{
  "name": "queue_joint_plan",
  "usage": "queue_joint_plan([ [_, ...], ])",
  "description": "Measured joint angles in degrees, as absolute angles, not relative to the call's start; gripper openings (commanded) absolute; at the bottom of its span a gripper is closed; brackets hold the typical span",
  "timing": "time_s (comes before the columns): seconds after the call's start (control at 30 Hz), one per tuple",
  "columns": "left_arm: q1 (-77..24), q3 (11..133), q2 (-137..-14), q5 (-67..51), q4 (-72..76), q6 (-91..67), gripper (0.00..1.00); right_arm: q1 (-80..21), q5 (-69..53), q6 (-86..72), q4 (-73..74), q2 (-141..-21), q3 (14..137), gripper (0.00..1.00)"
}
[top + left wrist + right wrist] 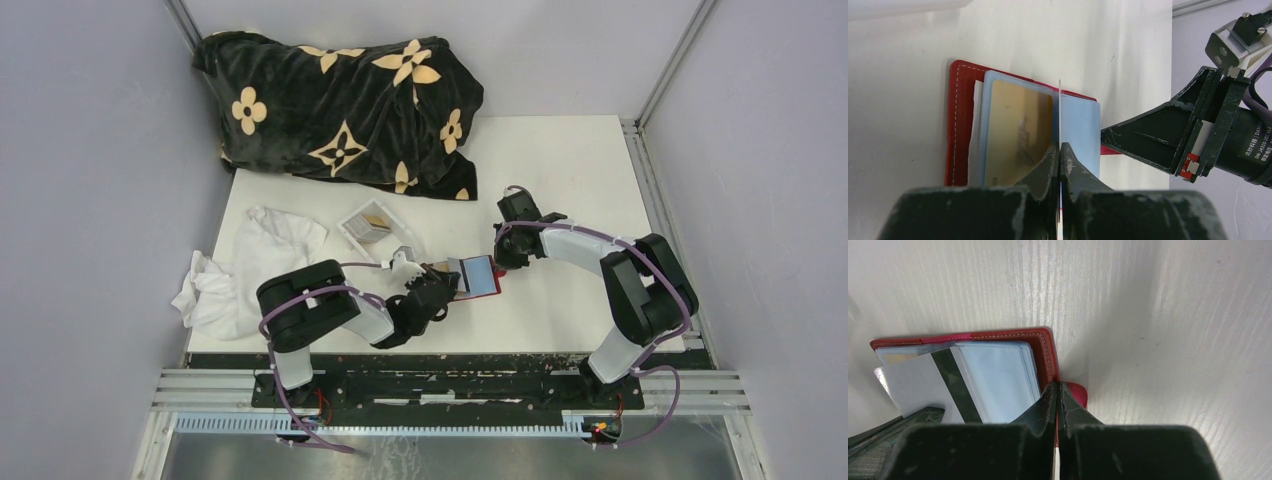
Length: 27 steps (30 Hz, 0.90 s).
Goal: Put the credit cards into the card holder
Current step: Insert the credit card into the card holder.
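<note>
Left claw (1060, 147) grasps a grey striped plastic card (913, 385) above the open red leather-like wallet (960, 100), pinned beneath the clenched right claw (1058, 386); next, angle it into a pocket.

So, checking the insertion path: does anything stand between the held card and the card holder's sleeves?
Nothing visible does. The grey card in the left gripper hangs over the open card holder; the right gripper sits at its far edge.

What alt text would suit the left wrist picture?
The left gripper pinches a thin card edge-on over an open red card holder on a white table. A yellow-orange card sits in its clear sleeve; the right gripper is at its right edge.
</note>
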<state>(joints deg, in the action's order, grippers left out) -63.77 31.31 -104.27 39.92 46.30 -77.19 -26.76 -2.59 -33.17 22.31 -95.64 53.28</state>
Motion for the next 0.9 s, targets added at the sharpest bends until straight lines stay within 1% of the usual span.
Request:
queue_joint_plan([
  [0.9, -64.5, 28.9, -107.5, 39.5, 52.1, -81.7, 0.03, -26.5, -3.6, -33.4, 21.6, -96.3, 53.6, 0.01],
])
